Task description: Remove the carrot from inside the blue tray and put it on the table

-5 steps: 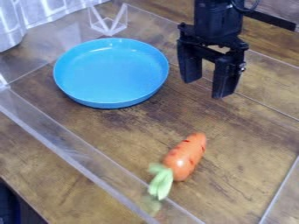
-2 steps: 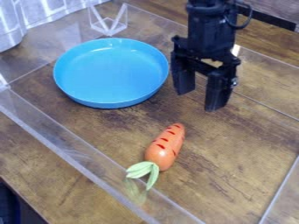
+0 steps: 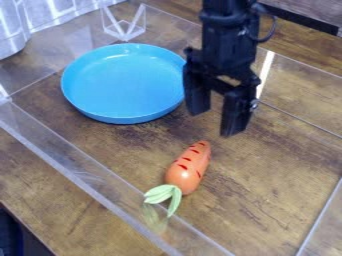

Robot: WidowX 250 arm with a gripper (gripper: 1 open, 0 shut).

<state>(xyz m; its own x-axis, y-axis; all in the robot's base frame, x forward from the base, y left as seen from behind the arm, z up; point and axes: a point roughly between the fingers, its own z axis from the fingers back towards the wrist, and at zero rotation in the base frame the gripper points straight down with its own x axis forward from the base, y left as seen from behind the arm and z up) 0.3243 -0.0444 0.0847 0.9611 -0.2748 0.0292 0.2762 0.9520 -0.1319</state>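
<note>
Pointing its leaves toward the camera's near-left, the carrot [image 3: 189,170] lies lengthwise below spread, open jaws [image 3: 215,122].

The arm [image 3: 238,22] runs off the top edge, hiding the tray's [image 3: 122,83] right rim.

carrot [image 3: 189,168]: orange-red, dark stripes | leaves [image 3: 164,196]: pale green | tray [image 3: 123,83]: sky-blue

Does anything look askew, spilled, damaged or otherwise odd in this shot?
Nothing stands out as a fault. The carrot lies whole on the table, outside the upright-looking blue tray, which shows no spill. The open gripper hovers nearby. The dark marks on the carrot look like part of its design.
</note>
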